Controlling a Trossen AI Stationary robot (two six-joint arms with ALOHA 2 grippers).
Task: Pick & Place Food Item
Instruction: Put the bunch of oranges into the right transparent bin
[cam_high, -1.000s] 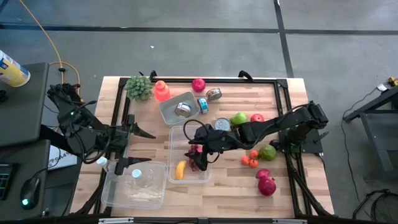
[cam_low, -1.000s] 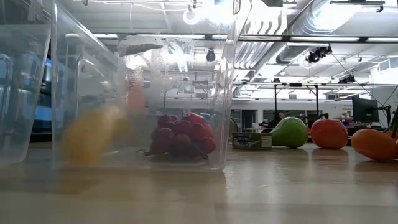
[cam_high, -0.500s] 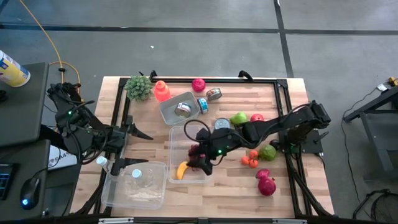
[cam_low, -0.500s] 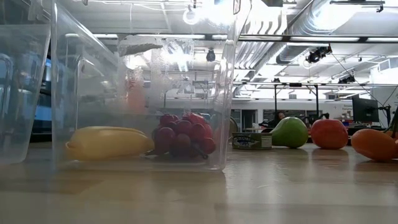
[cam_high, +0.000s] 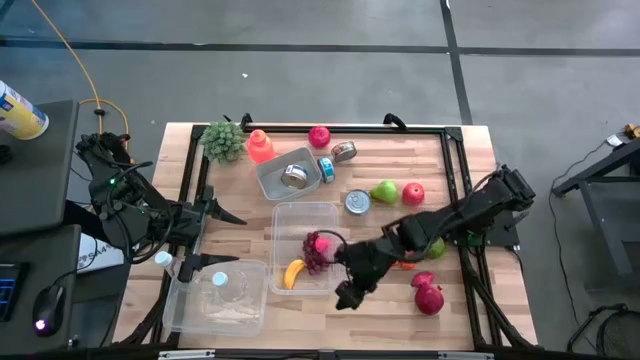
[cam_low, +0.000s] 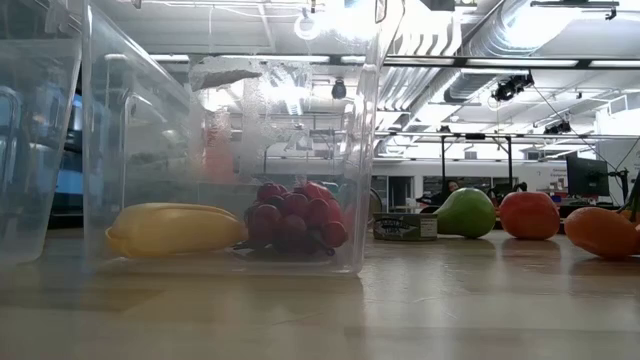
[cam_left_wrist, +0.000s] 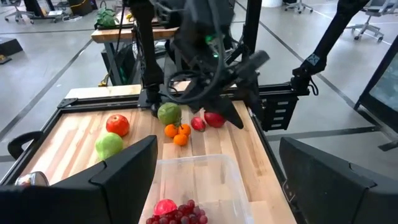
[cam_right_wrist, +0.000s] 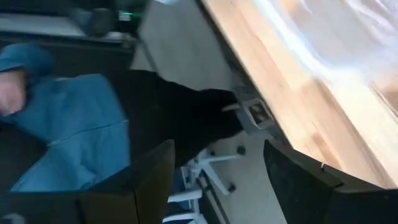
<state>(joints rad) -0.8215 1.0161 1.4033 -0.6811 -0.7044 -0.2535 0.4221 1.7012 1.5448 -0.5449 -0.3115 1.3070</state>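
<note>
Two fingers of the right gripper (cam_high: 345, 293) spread, empty, now pulled back clear of the clear bin (cam_high: 335, 215). Banana it carried a second ago lies inside the bin beside the grapes; drop looks done. Left gripper (cam_high: 215, 235) waits beyond, fingers spread, unchanged.

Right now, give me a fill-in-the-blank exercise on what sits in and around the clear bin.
1. In the clear bin, the red grapes lie beside a yellow ____.
2. The right hand hovers ____ the bin, near its corner, holding nothing.
3. The left hand waits open at the table's ____ side.
4. In the low view, the fruit between the grapes and the red apple is ____ in colour.

Missing words: banana; outside; left; green
</note>
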